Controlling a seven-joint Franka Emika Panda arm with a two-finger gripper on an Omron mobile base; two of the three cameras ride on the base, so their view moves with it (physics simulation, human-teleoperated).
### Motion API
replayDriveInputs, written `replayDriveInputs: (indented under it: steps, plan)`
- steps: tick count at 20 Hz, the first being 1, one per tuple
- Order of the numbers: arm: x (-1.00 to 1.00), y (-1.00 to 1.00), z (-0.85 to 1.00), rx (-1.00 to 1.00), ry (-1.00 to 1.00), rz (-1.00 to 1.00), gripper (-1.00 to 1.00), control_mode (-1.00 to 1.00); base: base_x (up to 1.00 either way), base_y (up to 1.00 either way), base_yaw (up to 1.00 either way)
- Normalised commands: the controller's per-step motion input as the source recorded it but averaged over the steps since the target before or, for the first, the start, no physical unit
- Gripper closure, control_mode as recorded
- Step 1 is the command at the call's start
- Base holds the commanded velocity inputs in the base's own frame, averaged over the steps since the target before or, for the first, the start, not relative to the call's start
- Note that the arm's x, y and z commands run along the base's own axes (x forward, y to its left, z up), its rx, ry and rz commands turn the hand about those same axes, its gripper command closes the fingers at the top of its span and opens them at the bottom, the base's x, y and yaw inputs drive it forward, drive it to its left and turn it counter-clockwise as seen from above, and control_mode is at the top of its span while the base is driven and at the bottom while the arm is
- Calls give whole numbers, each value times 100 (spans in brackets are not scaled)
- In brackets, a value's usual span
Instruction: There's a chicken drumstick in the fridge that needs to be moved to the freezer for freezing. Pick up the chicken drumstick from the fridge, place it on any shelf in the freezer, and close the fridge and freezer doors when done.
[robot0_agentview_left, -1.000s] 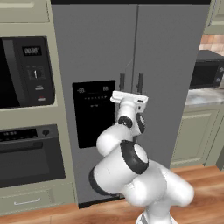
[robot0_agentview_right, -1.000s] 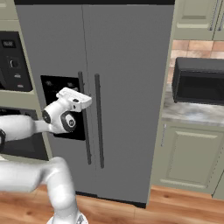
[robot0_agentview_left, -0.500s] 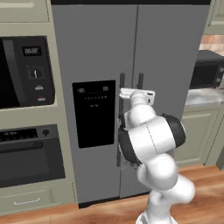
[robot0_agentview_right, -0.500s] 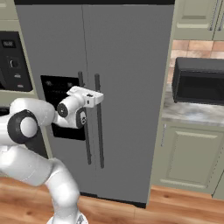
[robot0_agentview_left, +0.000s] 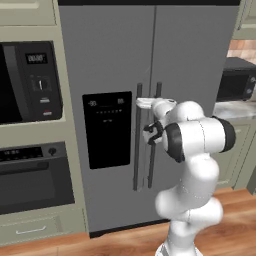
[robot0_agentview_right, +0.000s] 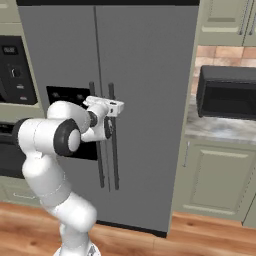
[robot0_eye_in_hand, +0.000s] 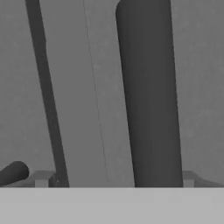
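The white arm's two-finger gripper (robot0_agentview_right: 114, 106) is raised to the middle of the tall grey side-by-side unit, just in front of the two long vertical bar handles; whether its jaws are apart or together cannot be told. In the hand view, one dark bar handle (robot0_eye_in_hand: 151, 96) stands very close, between the finger positions, with the door seam beside it. Both tall grey doors are shut: the plain fridge door (robot0_agentview_right: 150, 75) and the narrower freezer door (robot0_agentview_left: 105, 60) with its black dispenser panel (robot0_agentview_left: 107, 128). The chicken drumstick is hidden behind them. Left of the unit is a black built-in wall oven (robot0_agentview_left: 30, 82). To the right, a black microwave (robot0_agentview_right: 226, 92) sits on a pale stone counter (robot0_agentview_right: 215, 127) over sage-green cabinets (robot0_agentview_right: 215, 177).
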Motion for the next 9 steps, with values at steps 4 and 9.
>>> replayDriveInputs:
  steps: [4,9]
  plan:
    - [100,30,-42,11,20,42,-100,-100,0,0,0]
    - [78,88,-45,-1,-2,14,-100,-100,0,0,0]
